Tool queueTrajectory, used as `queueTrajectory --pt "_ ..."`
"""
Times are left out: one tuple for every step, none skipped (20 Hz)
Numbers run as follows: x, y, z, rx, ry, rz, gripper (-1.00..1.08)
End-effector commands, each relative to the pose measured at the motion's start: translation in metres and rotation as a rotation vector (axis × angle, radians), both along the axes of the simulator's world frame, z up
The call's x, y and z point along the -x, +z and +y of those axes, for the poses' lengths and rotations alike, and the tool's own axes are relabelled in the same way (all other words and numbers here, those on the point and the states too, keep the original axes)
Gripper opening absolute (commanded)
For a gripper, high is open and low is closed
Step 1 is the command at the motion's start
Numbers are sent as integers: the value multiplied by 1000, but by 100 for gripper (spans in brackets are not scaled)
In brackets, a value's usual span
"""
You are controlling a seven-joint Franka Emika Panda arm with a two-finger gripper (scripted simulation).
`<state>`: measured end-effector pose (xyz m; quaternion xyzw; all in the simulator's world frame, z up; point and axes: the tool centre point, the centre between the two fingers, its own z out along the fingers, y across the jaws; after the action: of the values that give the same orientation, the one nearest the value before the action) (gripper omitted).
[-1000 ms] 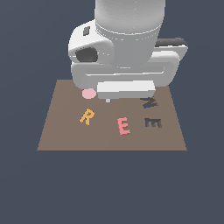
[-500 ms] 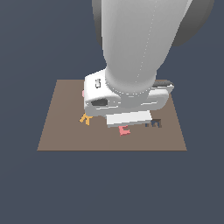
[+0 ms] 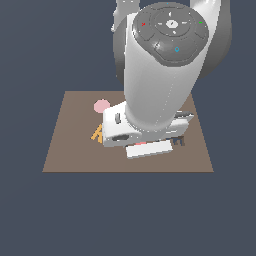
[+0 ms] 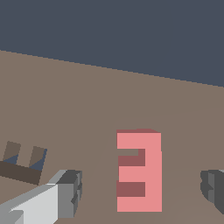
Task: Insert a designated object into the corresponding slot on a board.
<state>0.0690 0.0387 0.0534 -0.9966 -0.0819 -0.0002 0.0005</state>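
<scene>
Wrist view: claw [image 4: 142, 192] open, fingers [image 4: 70, 192] either side of salmon letter E [image 4: 140, 173], not touching; letter flat on brown board [image 4: 87, 109]. Dark slot [image 4: 24, 164] nearby. Advice: centre, descend squarely, then close.

light is flat and even, no glare anywhere. the arm [image 3: 160, 75] shades softly from white to grey. edges look blocky and slightly soft; the board [image 3: 75, 145] shows no hard shadows.
</scene>
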Motion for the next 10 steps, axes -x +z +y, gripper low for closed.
queueTrajectory --pt "-2 -3 1 1 5 0 100" --pt "-2 -3 1 1 6 0 100" --pt "-2 -4 1 1 6 0 100" --pt "-2 -3 1 1 5 1 100" --pt "-2 -4 1 1 5 1 100" --pt "-2 -5 1 1 5 1 100" --pt "-2 -7 0 1 5 1 100" --pt "-2 -10 1 1 5 1 100" --pt "-2 -13 0 1 5 1 100" --pt "-2 -17 1 1 5 1 100"
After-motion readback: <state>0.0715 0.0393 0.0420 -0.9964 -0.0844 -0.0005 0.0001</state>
